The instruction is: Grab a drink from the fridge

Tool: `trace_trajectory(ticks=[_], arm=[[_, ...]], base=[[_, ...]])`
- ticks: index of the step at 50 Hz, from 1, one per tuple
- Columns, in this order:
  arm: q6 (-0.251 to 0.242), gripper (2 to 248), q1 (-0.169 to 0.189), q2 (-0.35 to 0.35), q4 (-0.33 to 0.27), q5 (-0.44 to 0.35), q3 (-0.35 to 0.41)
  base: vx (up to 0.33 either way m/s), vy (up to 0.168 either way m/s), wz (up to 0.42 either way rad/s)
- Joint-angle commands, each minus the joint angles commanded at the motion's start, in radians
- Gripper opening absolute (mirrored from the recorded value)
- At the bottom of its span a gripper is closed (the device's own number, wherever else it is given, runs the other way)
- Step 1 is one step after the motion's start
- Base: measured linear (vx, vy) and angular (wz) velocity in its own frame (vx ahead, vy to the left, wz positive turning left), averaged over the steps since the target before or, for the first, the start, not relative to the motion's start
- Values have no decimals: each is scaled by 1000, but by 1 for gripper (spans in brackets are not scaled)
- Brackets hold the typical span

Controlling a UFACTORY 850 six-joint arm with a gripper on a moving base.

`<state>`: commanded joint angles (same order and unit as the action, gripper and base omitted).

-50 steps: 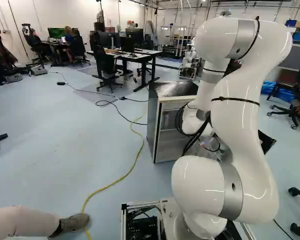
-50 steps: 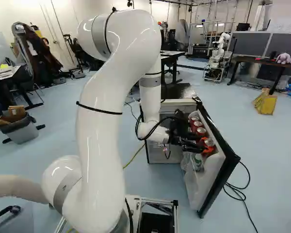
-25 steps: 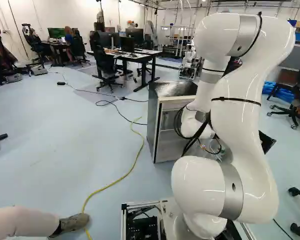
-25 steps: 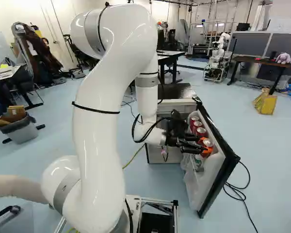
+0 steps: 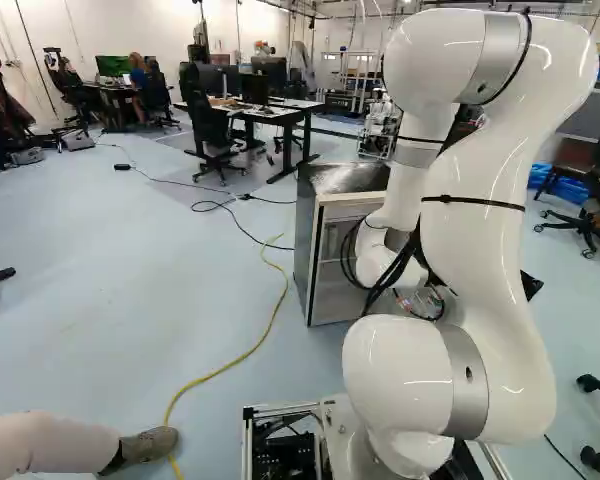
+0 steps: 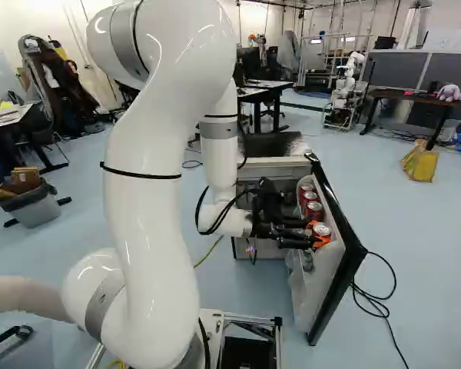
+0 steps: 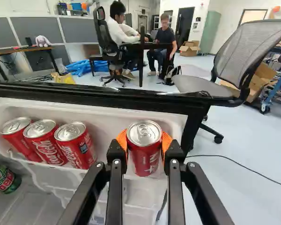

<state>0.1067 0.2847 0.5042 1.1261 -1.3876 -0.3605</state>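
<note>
Can (image 7: 144, 150) is gripped between my orange pads (image 7: 166, 142); door (image 6: 340, 296) has swung slightly toward fridge (image 5: 305, 245) as I shift; lift-out likely comes next

My gripper (image 6: 318, 234) holds a red, silver-topped can (image 7: 144, 157) upright; beside it stands the grey fridge (image 5: 330, 295), its black-edged door (image 7: 84, 93) open.

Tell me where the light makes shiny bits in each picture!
Left base view: bright streaks on the white arm, glare on the fridge top; right base view: streaks on the arm again; wrist view: glints on the silver lid of the can in the tool.
</note>
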Motion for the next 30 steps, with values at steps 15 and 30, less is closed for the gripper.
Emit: trace_trajectory(ticks=[15, 30], arm=[[0, 90, -71, -33, 0, -27, 66], [0, 90, -154, -66, 0, -57, 130]], base=[[0, 0, 0], [0, 0, 0]])
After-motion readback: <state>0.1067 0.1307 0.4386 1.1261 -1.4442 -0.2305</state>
